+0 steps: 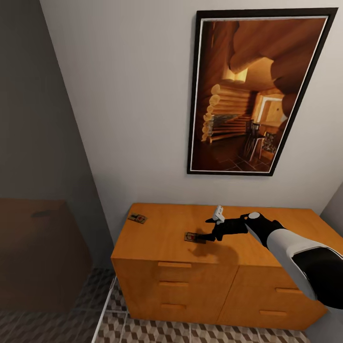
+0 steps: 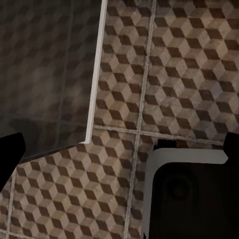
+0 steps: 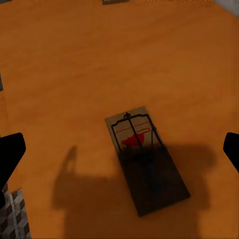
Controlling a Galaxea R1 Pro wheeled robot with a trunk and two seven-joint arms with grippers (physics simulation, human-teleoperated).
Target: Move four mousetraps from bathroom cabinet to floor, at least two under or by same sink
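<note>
We see two mousetraps on top of the cabinet (image 1: 157, 240): the nearer mousetrap (image 1: 193, 237) lies flat in the middle of the wooden top, and the second mousetrap (image 1: 137, 218) sits near the far left corner, well apart from it. In the right wrist view the nearer trap (image 3: 144, 157) lies between the two dark fingertips, partly under the arm's shadow, with its red mark and wire fittings plain to see. The right gripper (image 1: 208, 229) hangs just above it with its jaws spread wide and nothing held. The left gripper (image 2: 119, 149) points down at the patterned bathroom floor (image 2: 189, 64), its fingertips far apart and empty too. We judge the main risk to be the trap's thinness: if the fingers close too high they may slide over the board, and too low they may scrape the wood and push the trap away. A framed picture (image 1: 259, 90) of a log interior hangs on the wall above. We can read no brand, label or writing anywhere.
</note>
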